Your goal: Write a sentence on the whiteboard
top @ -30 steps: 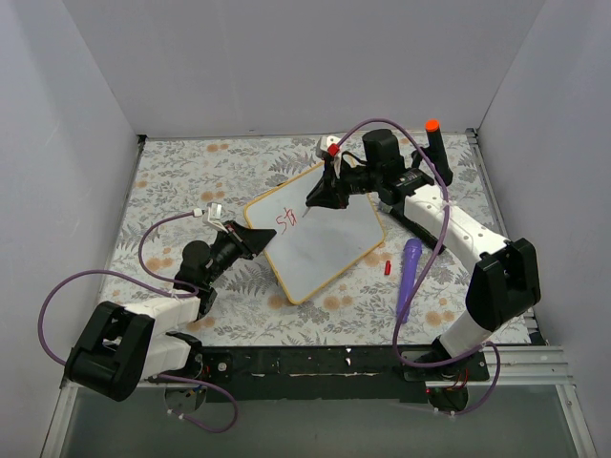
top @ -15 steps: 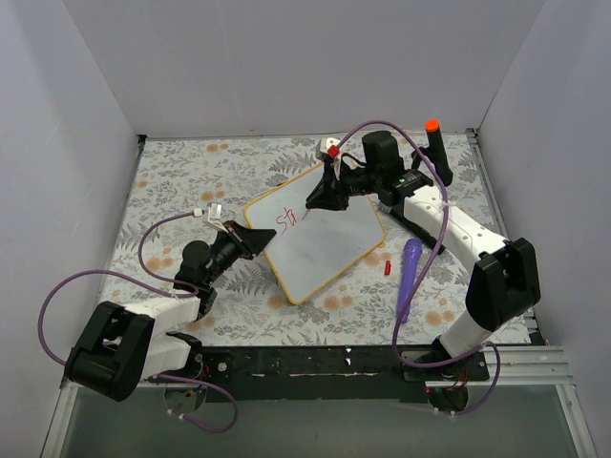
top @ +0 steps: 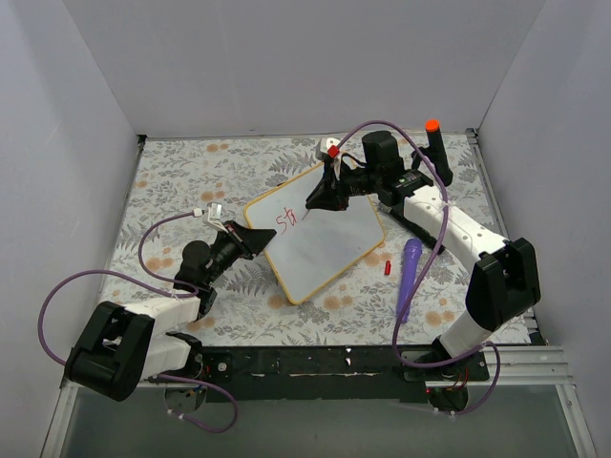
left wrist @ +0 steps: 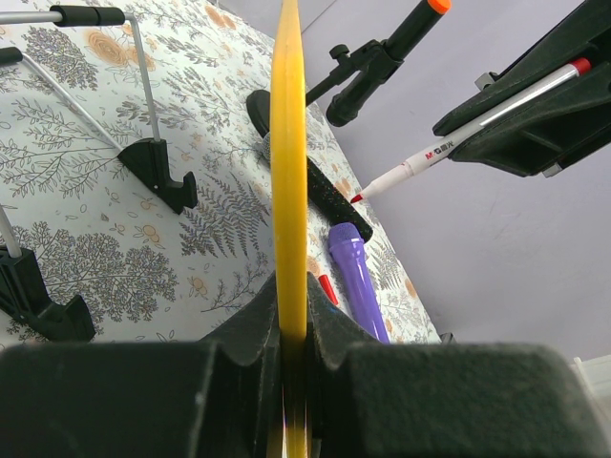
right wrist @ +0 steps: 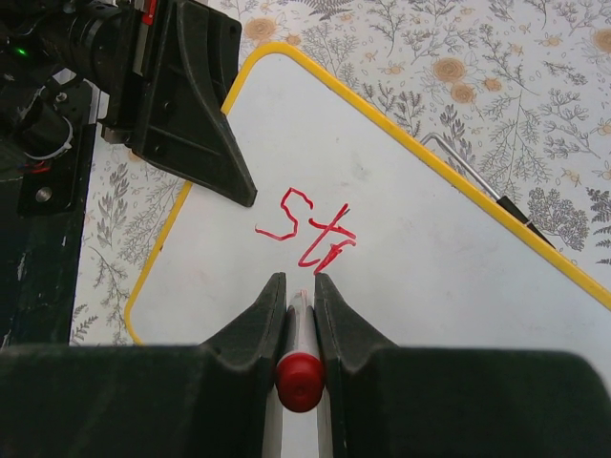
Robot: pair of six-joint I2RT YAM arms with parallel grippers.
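— On the flowered table, the whiteboard is found turned askew between the two arms. What could be spoiled from this point?

— Only "Str" of the sentence is written, so most strokes are judged to lie ahead. If the red marker is pressed too hard, the board could be swivelled about its single clamped edge, and letters would be skewed or smeared. A slip of the marker within its grip would have much the same effect.

— How are the fingers set?

— The left gripper is closed on the board's yellow frame at the left-hand edge, with the frame pinched edge-on between both fingers. The right gripper is closed around the marker, which is held over the white surface just beside the red letters. Whether the tip is touching the board cannot be told.
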